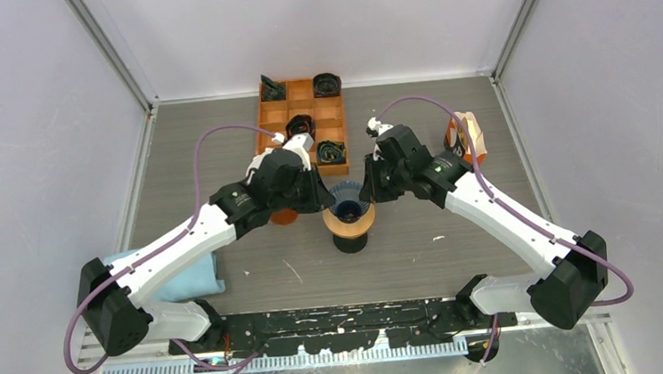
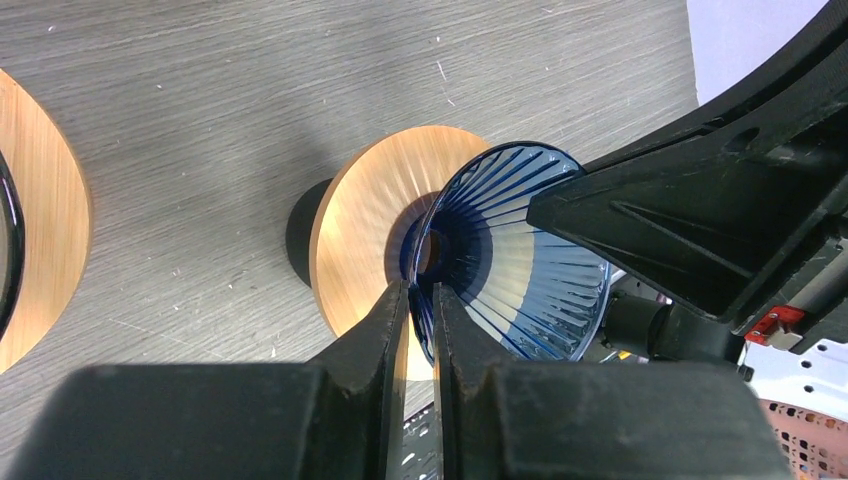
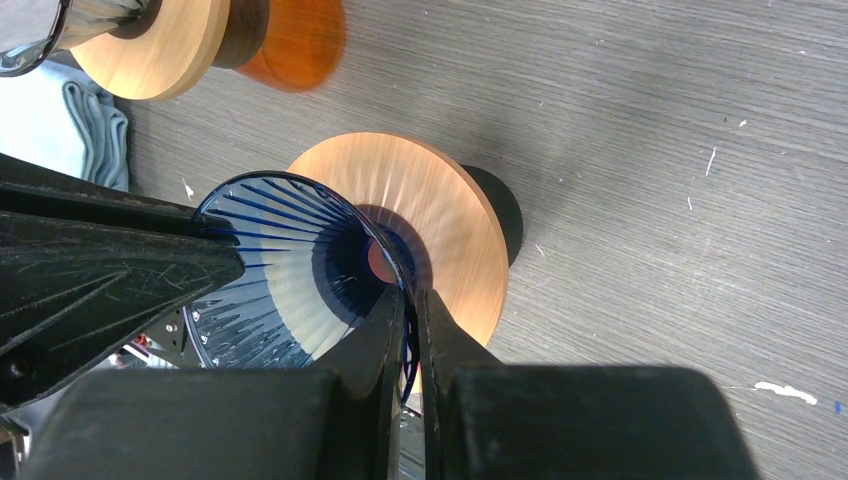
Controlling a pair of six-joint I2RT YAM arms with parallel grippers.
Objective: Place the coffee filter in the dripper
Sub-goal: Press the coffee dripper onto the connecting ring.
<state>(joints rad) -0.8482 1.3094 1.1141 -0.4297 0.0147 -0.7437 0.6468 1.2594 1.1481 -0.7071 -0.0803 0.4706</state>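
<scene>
The left end effector (image 2: 420,297) is nearly closed and pinches the wall of the blue ribbed dripper (image 2: 490,200) between its two fingers. The right end effector (image 3: 409,300) is closed the same way on the opposite side of the rim, so the dripper is held between the two, which face each other. Directly under both end effectors the dripper sits on a round wooden disc (image 2: 360,230) with a black base (image 2: 300,235), standing on the bench (image 2: 200,90). Inside the cone there is a pale patch (image 2: 525,270); I cannot tell if this is the coffee filter or only light through the glass. Beyond the end effectors is an orange tray (image 1: 271,118) with compartments. Behind the right end effector lies an orange and white packet (image 1: 467,139), and near the left arm a light blue cloth (image 1: 187,277).
</scene>
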